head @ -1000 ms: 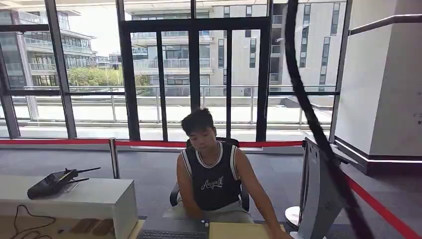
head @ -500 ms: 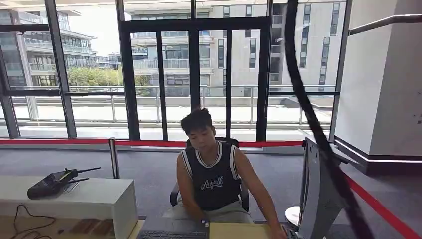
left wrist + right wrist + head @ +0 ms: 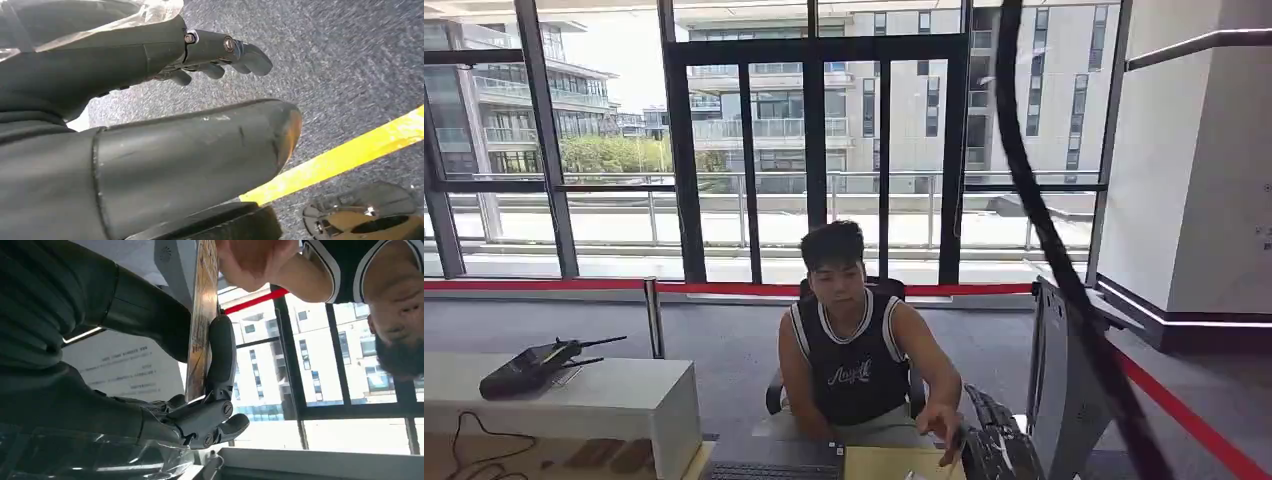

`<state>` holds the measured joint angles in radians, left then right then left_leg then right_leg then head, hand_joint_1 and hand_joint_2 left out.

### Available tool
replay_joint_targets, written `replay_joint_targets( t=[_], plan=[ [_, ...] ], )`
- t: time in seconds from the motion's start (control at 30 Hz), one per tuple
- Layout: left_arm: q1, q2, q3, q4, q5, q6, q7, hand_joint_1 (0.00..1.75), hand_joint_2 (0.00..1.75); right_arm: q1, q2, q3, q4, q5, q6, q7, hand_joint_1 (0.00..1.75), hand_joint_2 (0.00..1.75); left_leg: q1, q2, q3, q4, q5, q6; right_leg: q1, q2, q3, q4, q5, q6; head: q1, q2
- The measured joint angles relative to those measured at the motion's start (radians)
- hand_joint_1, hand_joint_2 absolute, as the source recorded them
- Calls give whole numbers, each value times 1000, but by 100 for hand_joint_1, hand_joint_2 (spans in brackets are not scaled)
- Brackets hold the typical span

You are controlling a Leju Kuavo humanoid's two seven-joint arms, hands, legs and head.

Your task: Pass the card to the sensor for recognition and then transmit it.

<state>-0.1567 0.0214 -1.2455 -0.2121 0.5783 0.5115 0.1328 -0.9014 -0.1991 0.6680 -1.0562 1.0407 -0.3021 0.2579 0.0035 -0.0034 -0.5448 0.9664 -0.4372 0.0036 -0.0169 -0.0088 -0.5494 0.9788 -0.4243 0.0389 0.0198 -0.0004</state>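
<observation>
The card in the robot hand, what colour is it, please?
Yellowish-orange card, seen edge-on, best in the right wrist view.

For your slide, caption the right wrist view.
Robot's right hand pinches a card as a person's hand reaches for it.

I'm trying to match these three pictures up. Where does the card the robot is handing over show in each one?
Head view: I cannot make the card out; the right hand rises at the bottom edge beside the person's hand.
Left wrist view: not in it; that camera faces the floor.
Right wrist view: the card stands edge-on, pinched in the right hand, its far end at the person's hand.
Shared landmark: the person's reaching hand.
</observation>
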Motion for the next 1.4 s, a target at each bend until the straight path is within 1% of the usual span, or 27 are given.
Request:
replay_joint_targets(
  t=[0.07,0.13,0.23,0.3,0.47,0.63,0.67,0.7,0.73,0.9,1.2,1.27,1.33,1.4],
  plan=[
    [-8,0,-4,0,-11,-9,5,0,0,-50,30,11,62,0,28,-18,175,175,0,0,0,0,0,0,0,0,-1,0,0,0,-1,0],
    [-17,-1,-14,0,-19,-15,13,0,0,-98,65,19,132,-2,38,-29,175,175,0,0,0,0,0,-1,0,0,-1,1,0,0,0,0],
    [-27,-1,-24,0,-28,-18,21,0,0,-159,122,38,230,4,37,-35,175,175,0,0,0,0,0,-1,0,0,-2,1,0,0,-1,0],
    [-32,-2,-26,0,-31,-20,26,0,0,-187,149,46,285,4,35,-36,175,175,1,-1,-1,0,0,-1,1,0,-2,1,0,0,-1,0],
    [-37,-2,-39,0,-30,-20,31,0,0,-219,200,63,391,-2,30,-35,175,175,1,0,-1,0,0,-1,1,0,-2,0,0,0,-1,0],
    [-37,-2,-43,0,-26,-18,30,0,0,-231,232,74,461,-10,15,-39,175,175,1,0,0,0,0,-1,0,0,-2,0,0,0,0,0],
    [-37,-2,-43,0,-25,-18,30,0,0,-232,236,76,472,-12,14,-39,9,175,1,0,0,0,0,-1,0,0,-2,0,0,0,0,0],
    [-37,-2,-44,0,-25,-18,30,0,0,-233,240,77,484,-13,13,-40,0,175,1,0,0,0,0,-1,0,0,-2,0,0,0,0,0],
    [-36,-2,-45,0,-24,-18,30,0,0,-234,244,79,492,-13,13,-40,0,0,1,0,0,0,0,-1,0,0,-2,0,0,0,0,0],
    [-35,-2,-49,0,-20,-17,25,0,0,-239,257,86,535,-14,2,-30,0,0,1,0,0,0,0,-1,1,0,-2,0,0,0,0,0],
    [-34,-2,-50,0,-19,-17,23,0,0,-240,258,90,582,-36,-34,-33,0,0,1,0,0,0,0,-1,0,0,-2,0,0,0,0,0],
    [-34,-2,-50,0,-16,-16,22,0,0,-240,257,90,587,-38,-50,-44,0,0,0,0,0,0,0,-1,0,0,-2,0,0,0,0,0],
    [-32,-2,-50,0,-6,-10,17,0,0,-241,254,90,587,-38,-95,-67,0,0,0,0,0,0,0,-1,0,0,-2,0,0,0,0,0],
    [-29,-1,-50,0,1,-7,13,0,0,-243,249,90,587,-35,-116,-75,0,0,0,0,0,0,0,-1,0,0,-2,0,0,0,0,0]
  ],
)
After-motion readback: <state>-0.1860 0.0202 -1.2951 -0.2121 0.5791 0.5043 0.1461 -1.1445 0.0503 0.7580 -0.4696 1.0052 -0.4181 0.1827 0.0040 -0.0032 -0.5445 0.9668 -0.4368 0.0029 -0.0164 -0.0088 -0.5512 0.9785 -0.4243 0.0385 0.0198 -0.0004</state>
